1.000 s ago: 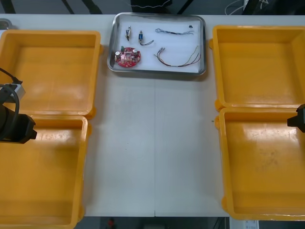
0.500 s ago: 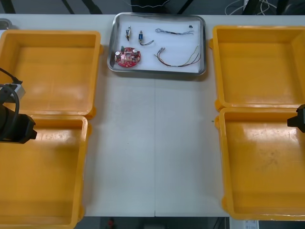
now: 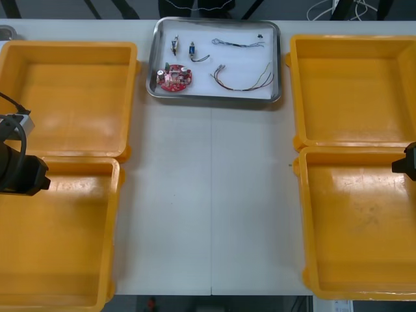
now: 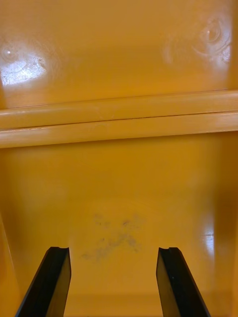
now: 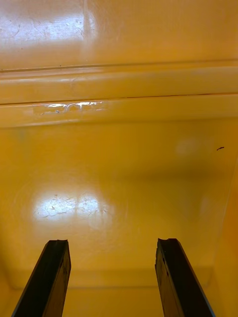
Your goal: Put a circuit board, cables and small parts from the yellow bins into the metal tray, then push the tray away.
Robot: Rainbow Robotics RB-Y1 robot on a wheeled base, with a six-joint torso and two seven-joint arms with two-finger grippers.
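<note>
At 12 o'clock on the light table [image 3: 211,195]: shiny rectangular metal tray [image 3: 214,99], white inside, between the far pair of square yellow bins [image 3: 71,97]. Inside it, round red circuit board [image 3: 173,78] at 8 o'clock, two small metal parts [image 3: 174,45] at 10 o'clock, twisted blue and white cable [image 3: 237,43] at 1 o'clock, red and yellow cable [image 3: 244,79] at 4 o'clock. Left gripper [image 5: 113,242] at 9 o'clock over the near left bin [image 5: 119,173], jaws apart. Right gripper [image 4: 113,250] at 3 o'clock over the near right bin [image 4: 119,188], jaws likewise apart.
</note>
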